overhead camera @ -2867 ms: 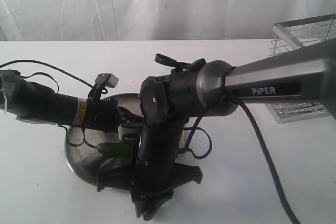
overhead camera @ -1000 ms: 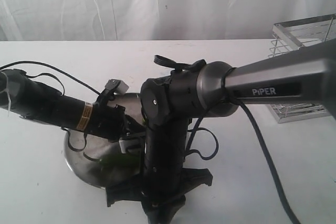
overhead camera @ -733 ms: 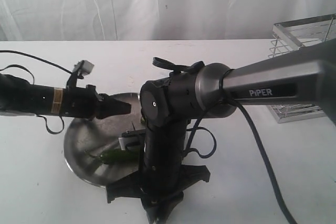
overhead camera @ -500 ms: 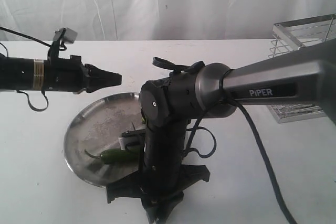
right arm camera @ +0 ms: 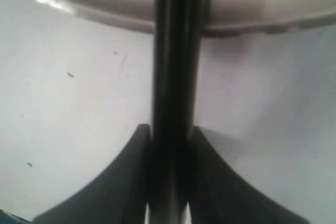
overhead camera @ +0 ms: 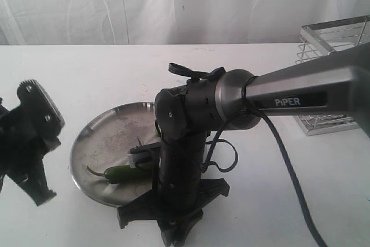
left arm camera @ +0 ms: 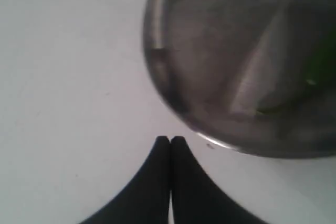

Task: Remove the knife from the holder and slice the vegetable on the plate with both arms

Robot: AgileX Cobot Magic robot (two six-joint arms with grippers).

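**Knife gripped over the plate rim, vegetable partly behind the right arm**

The plate [overhead camera: 103, 134] lies on the white tabletop [overhead camera: 260, 65], left of its middle and toward the near side. The vegetable [overhead camera: 118, 172] rests in the near part of the plate, with its thin stem pointing to the left edge of the tabletop. Its other end goes behind the right arm [overhead camera: 179, 143], so that end is hidden.

The right arm reaches in from the right and bends down over the near rim of the plate. It covers a large part of the plate's right half. The right gripper [right arm camera: 170, 135] is closed on the knife [right arm camera: 176, 72]. The dark knife sits between the two fingers [right arm camera: 137, 153] and runs out across the plate rim. In the exterior view the arm hides the knife, so I cannot tell how its blade stands to the vegetable. A black cable [overhead camera: 289, 172] hangs from this arm down over the tabletop.

The left arm [overhead camera: 26, 137] stands at the left edge of the tabletop, apart from the plate. The left gripper [left arm camera: 169, 142] has its fingertips pressed together with nothing between them, over bare tabletop just beside the plate rim.

The holder [overhead camera: 332, 33] stands near the far right corner, partly behind the right arm. A white curtain [overhead camera: 173, 4] closes the far edge.
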